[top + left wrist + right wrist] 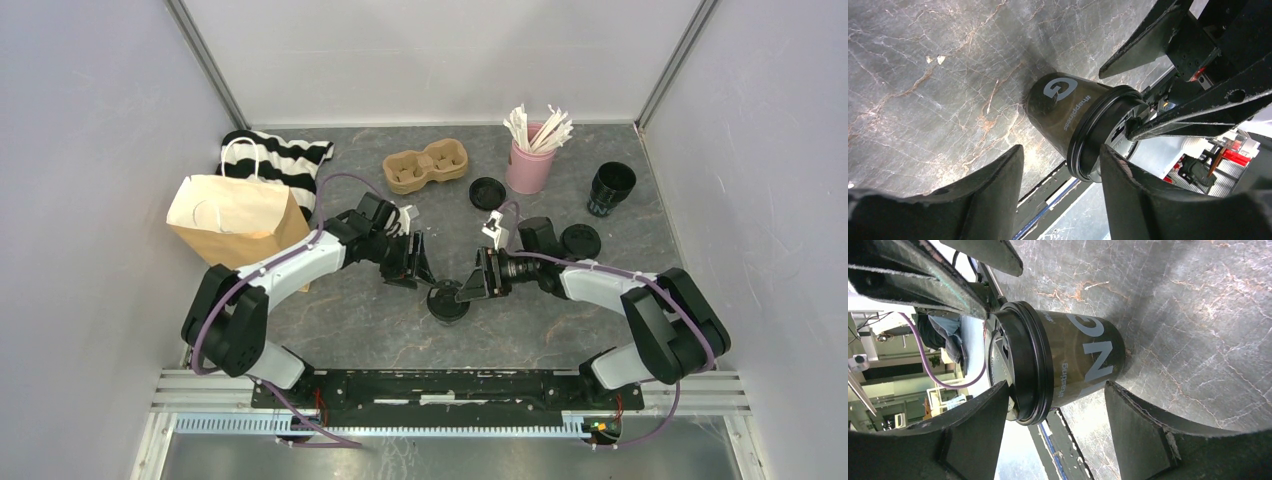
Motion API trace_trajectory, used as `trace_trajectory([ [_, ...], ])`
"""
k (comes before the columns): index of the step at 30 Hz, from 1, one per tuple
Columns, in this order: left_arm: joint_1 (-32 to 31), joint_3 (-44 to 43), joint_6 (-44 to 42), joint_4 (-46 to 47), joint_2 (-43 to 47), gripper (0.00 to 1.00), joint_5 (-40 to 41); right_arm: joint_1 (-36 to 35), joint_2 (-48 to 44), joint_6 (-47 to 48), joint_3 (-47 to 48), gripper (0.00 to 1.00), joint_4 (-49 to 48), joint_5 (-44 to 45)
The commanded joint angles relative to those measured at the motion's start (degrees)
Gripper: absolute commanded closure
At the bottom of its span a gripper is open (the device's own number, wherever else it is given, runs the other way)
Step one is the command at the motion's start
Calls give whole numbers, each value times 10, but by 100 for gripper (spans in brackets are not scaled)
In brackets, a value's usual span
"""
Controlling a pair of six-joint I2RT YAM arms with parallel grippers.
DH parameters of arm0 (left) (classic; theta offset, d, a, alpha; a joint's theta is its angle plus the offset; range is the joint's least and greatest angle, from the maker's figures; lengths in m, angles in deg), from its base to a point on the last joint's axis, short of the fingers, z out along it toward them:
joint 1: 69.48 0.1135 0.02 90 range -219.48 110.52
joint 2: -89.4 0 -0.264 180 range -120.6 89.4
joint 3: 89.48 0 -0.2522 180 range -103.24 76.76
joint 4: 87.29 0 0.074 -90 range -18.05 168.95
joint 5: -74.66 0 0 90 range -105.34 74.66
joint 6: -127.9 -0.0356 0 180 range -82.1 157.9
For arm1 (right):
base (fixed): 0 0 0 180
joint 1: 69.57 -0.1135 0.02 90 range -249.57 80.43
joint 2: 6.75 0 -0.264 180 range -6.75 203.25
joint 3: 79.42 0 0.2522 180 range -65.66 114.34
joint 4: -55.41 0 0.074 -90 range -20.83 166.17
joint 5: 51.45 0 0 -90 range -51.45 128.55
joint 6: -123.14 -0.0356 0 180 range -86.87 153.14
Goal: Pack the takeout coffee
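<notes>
— Now, where is the lidded coffee cup (447, 302) sitting?
— It is standing upright on the bench (370, 325), near the front edge, lid up, long axis vertical. Both arms are reaching in at it: left claw (1062, 155) from its left rear, right claw (1058, 390) from its right.
— Are the claws pinching anything?
— No. Both are showing spread fingers with nothing held. Each claw is lying rolled on its side, one finger riding high by the lid and the other low by the cup wall. So each gap is running along the cup's axis, not across it.
— Which arm is nearer?
— From above I am finding them hard to separate; both sets of tips are lying just beside the cup. In the left wrist view one right-claw finger is seeming to rest at the lid top, but contact I cannot confirm.
— And the rest?
— The second black cup (611, 187) is standing unlidded at the right rear, with a loose lid (580, 240) near it. The pulp carrier (425, 167) and paper bag (235, 215) are sitting well apart, rear and left.
— Judgement?
— A side grasp is calling for a wrist roll first, I reckon.
</notes>
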State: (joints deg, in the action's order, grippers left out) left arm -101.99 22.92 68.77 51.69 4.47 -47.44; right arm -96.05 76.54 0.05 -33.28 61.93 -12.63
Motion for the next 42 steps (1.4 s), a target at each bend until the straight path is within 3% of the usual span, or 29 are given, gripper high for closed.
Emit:
trace_trajectory([
  [1,2,1,-3,17,-21,39,-5,-5,-18,8,-16,26,-28,-6],
  [6,3,17,-19,7,-35,47,17,-4,12,24,-44,36,-51,14],
  [9,2,10,-30,-8,-33,49,28,-4,12,17,-33,36,-55,20],
  [12,2,-37,-49,-52,-26,46,42,-4,-1,19,-1,31,-22,15],
  [16,2,-82,-53,-81,2,27,24,-5,-31,14,21,17,4,7],
  [18,1,-78,-45,-82,13,23,4,-6,-38,14,19,13,11,0],
  [25,-15,-10,-34,-66,39,24,-33,-8,-58,15,-14,8,4,-19],
  [30,-23,15,-19,-27,31,29,-47,-17,-41,6,-27,13,-24,-26],
  [37,-38,39,-19,0,-2,31,-33,-22,-10,11,-44,29,-56,-20],
  [42,-38,75,-20,6,-20,36,25,-21,26,49,-53,35,-58,20],
])
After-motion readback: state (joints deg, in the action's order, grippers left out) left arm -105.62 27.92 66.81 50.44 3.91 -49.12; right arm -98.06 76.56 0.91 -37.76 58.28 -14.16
